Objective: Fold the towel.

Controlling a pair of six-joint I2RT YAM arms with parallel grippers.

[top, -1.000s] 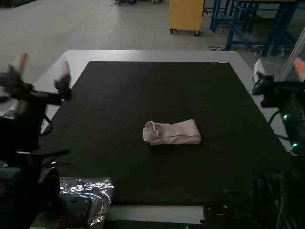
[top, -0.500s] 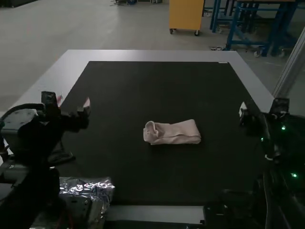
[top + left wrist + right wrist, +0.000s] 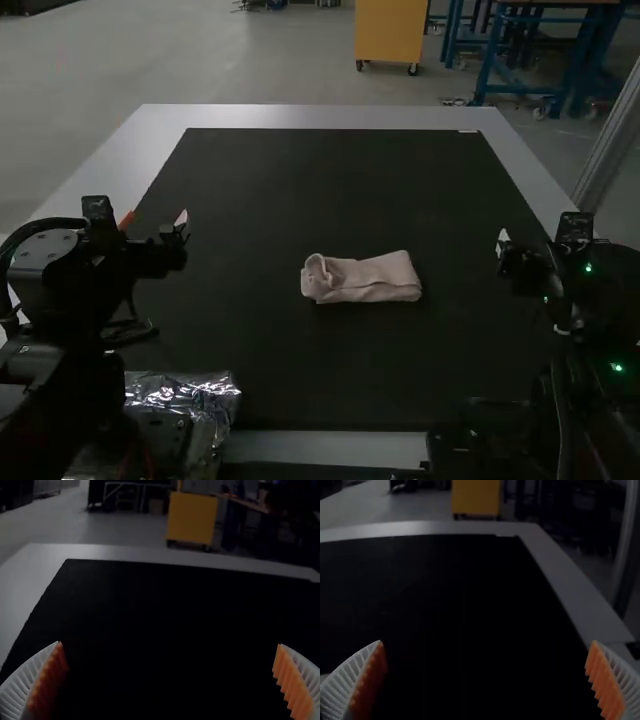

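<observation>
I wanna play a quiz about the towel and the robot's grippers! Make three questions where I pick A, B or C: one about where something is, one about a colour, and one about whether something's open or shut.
1. Where is the towel?
A) On the floor
B) On the black mat
C) Inside a box

2. What colour are the pads of the left gripper?
A) Orange
B) Green
C) Blue

3. How is the right gripper?
A) Shut tight
B) Squeezing the towel
C) Open

Answers:
1. B: the high view shows the towel lying on the mat.
2. A: the left wrist view shows orange, ridged pads.
3. C: the right wrist view shows its two fingers wide apart.
</observation>
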